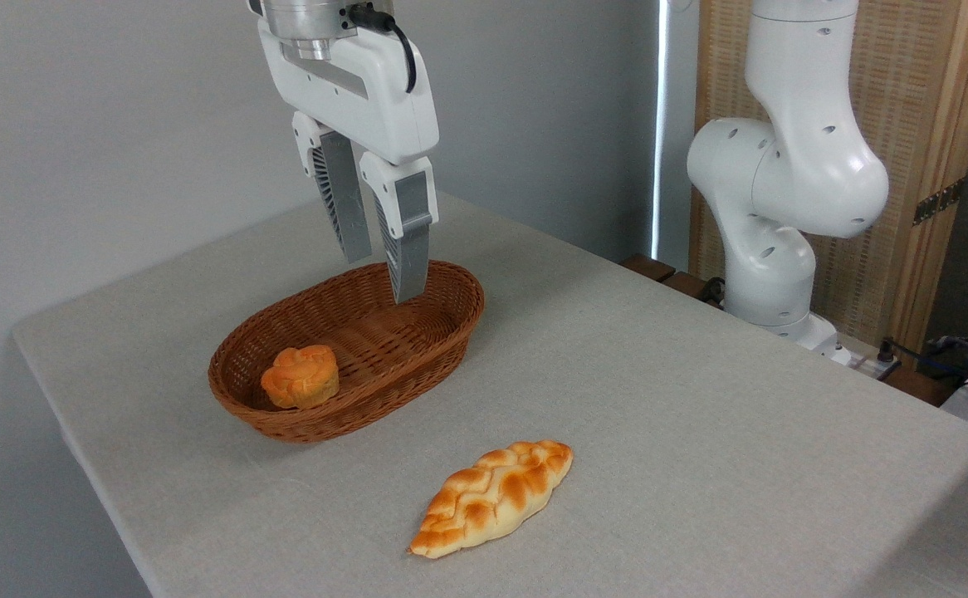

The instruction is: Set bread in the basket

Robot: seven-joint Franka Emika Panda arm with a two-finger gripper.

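Note:
The bread (494,497), a long braided golden loaf with pointed ends, lies flat on the grey tablecloth near the front, apart from everything else. The basket (451,320), an oval brown wicker one, stands behind it to the left. A small round orange bun (300,376) rests inside the basket at its near-left end. My gripper (383,278) hangs over the basket's far end, fingers pointing down, fully open and nothing between them.
The arm's white base and lower joints (783,191) stand at the table's back right edge. Cables (949,353) lie beyond that edge. The table's left edge (77,432) runs close to the basket.

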